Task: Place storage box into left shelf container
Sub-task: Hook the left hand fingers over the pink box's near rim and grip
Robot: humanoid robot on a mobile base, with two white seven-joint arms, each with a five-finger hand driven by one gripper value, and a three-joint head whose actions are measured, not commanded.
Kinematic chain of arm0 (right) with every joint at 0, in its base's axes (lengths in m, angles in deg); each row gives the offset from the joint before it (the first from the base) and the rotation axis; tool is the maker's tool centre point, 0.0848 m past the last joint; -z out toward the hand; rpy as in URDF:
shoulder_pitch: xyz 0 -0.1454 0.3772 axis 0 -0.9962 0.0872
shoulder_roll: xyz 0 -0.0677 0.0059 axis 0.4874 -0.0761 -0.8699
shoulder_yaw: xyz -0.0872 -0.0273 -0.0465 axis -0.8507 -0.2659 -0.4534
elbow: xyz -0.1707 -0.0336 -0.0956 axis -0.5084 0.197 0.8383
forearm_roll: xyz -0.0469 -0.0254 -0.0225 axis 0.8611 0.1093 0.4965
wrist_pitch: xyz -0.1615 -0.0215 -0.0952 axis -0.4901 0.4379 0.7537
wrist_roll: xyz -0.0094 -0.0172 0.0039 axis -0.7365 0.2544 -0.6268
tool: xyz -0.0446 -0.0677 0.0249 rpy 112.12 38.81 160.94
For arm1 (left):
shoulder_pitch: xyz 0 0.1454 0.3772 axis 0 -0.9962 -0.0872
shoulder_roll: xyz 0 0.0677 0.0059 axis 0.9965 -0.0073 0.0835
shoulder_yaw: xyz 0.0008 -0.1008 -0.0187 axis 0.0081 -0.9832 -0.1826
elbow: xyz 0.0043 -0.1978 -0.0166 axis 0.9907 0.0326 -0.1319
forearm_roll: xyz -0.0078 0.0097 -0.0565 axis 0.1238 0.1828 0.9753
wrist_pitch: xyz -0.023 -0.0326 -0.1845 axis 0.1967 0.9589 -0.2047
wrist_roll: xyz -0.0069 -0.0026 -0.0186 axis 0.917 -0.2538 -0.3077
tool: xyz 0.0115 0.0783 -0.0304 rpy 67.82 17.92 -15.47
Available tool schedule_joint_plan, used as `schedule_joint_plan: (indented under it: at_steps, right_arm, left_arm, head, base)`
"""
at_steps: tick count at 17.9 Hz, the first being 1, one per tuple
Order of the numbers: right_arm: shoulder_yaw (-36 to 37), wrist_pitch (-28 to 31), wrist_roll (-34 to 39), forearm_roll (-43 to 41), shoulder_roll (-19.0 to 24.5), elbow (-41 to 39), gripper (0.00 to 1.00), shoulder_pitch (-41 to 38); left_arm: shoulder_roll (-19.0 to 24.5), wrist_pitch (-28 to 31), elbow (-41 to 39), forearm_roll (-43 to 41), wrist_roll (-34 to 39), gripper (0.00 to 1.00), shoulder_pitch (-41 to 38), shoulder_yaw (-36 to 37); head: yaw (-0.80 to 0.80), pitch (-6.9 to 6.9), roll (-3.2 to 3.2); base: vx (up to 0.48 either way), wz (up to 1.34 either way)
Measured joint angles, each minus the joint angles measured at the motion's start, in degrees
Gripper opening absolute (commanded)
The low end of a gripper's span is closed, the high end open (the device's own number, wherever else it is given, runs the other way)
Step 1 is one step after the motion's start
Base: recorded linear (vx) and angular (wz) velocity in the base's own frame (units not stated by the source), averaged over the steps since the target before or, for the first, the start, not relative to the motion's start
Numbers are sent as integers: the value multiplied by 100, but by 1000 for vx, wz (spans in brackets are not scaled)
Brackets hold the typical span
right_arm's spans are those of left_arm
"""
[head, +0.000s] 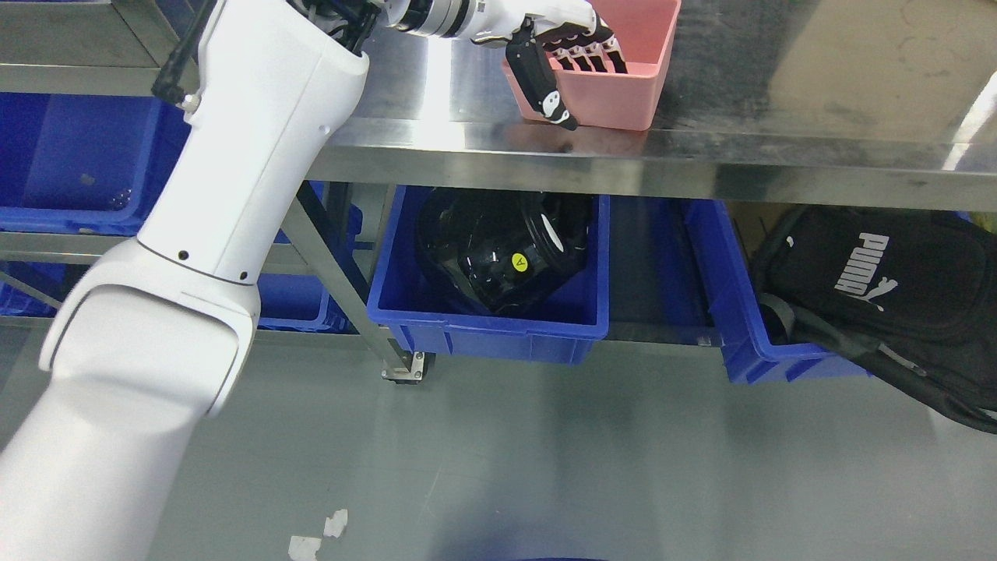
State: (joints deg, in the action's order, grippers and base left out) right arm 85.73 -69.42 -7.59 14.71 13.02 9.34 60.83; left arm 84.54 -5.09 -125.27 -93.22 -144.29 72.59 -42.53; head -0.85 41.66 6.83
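1. I see the task object, a pink rectangular open-topped plastic storage box [623,82], sitting at the near part of the stainless steel table top [779,148], close to its near edge. Its inside looks bare where visible; the top of the box is cut by the upper frame edge.
2. My left hand [565,58], white with black fingers [588,56], is grasping the box's near wall: four fingers hook over the rim into the box, thumb [541,82] pressed down the outside of that wall. The white left arm [202,234] runs from lower left up to the table.
3. I cannot see the right arm.
4. Edges: the box's near wall stands just behind the table's front lip. Open steel lies to the left of the box and a wide stretch to its right.
5. Under the table: a blue plastic bin [498,331] holding a glossy black helmet-like object [506,249] with a yellow sticker; to the right, a second blue bin [748,343] with a black Puma backpack [872,288] spilling over it.
6. At far left, a metal shelf frame carries more blue plastic containers [70,156].
7. Floor [584,460] is grey and smooth, with white scraps [319,534] near the bottom edge.
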Motion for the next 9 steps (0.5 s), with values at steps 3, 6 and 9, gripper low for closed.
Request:
schedule_joint_plan:
  at_steps: [3,6,9]
  right_arm:
    - [0,0,3,0,0,0,100,0]
    - [0,1,4,0,0,0,100,0]
    - [0,1,5,0,0,0,100,0]
  left_arm:
    - [-2,-326,107,-10,-21,0,4,-87]
    - [-3,-579,187,-9,-42,0,-32,-286]
    - [-4,-660,222,110,-42,0,-162,-582]
  head:
    - [0,0,0]
    - [0,0,0]
    - [0,0,0]
  base:
    - [0,0]
    - [0,0]
    - [0,0]
